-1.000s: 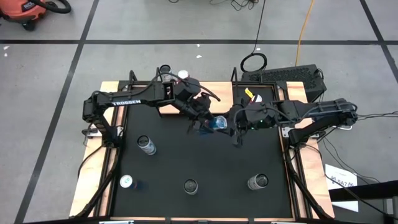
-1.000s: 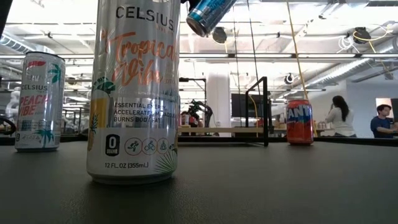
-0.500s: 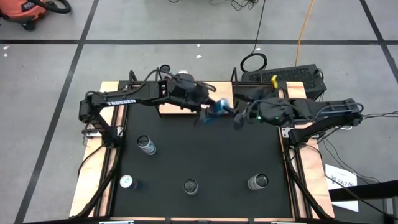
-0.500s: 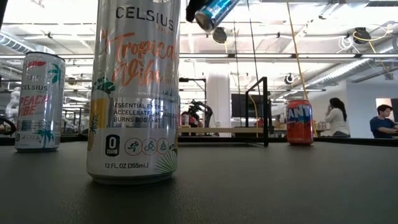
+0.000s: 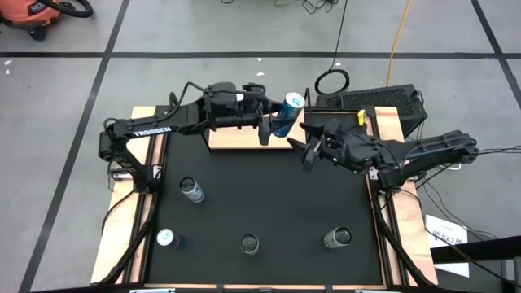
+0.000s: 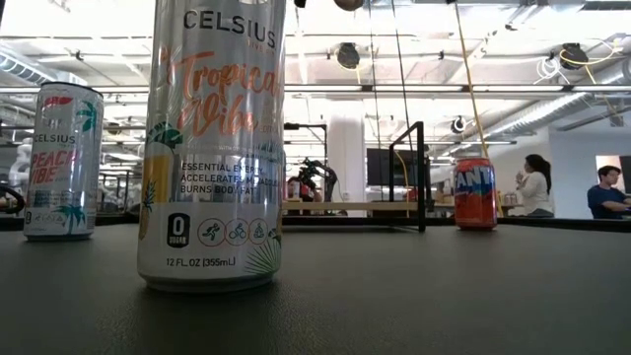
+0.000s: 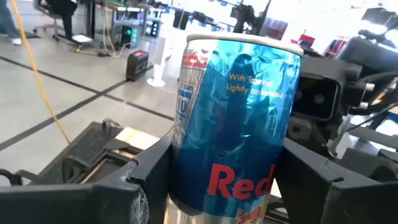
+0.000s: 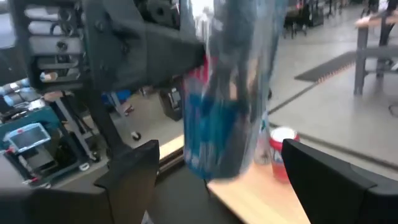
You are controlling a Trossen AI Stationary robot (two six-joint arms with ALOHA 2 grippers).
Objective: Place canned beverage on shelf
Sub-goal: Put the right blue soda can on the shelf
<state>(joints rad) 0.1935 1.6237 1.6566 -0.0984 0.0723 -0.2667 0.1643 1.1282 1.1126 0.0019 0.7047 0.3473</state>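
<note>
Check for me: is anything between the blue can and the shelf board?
Nothing visible blocks it. The left gripper holds the blue can over the shelf end, with bare board beside it. The open right gripper sits alongside, apart from the can.

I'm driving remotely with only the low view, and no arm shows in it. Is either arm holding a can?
Observer: Yes. The left gripper has its jaws shut on a blue can.
Operator: Where is that can?
Observer: In the high view it shows tilted at the right end of the shelf.
Operator: And the right arm?
Observer: The right gripper sits close beside the can without touching it, jaws open and holding nothing.
</note>
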